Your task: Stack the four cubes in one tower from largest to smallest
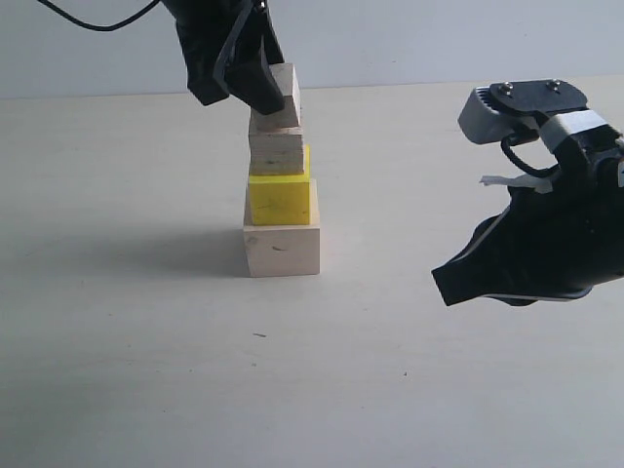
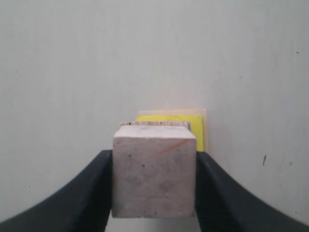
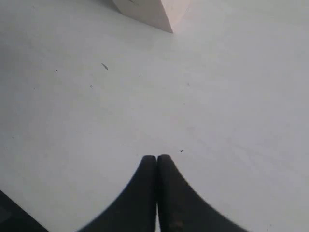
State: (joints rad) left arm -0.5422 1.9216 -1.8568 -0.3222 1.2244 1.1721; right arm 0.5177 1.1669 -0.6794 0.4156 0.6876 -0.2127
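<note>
A tower stands mid-table: the large pale wood cube (image 1: 283,251) at the base, the bright yellow cube (image 1: 280,198) on it, a small wood cube (image 1: 277,153) above. My left gripper (image 1: 261,90) is shut on the smallest wood cube (image 1: 283,97), which is tilted and rests on or just over the third cube; contact is unclear. The left wrist view looks down on that held cube (image 2: 154,176) between both black fingers (image 2: 94,193), with the yellow cube (image 2: 195,125) showing beneath. My right gripper (image 1: 450,283) hovers shut and empty to the right, its tips (image 3: 157,159) pressed together.
The pale table surface (image 1: 136,351) runs all round the tower. A corner of the large wood cube (image 3: 154,12) shows at the edge of the right wrist view. A pale wall (image 1: 439,39) backs the table.
</note>
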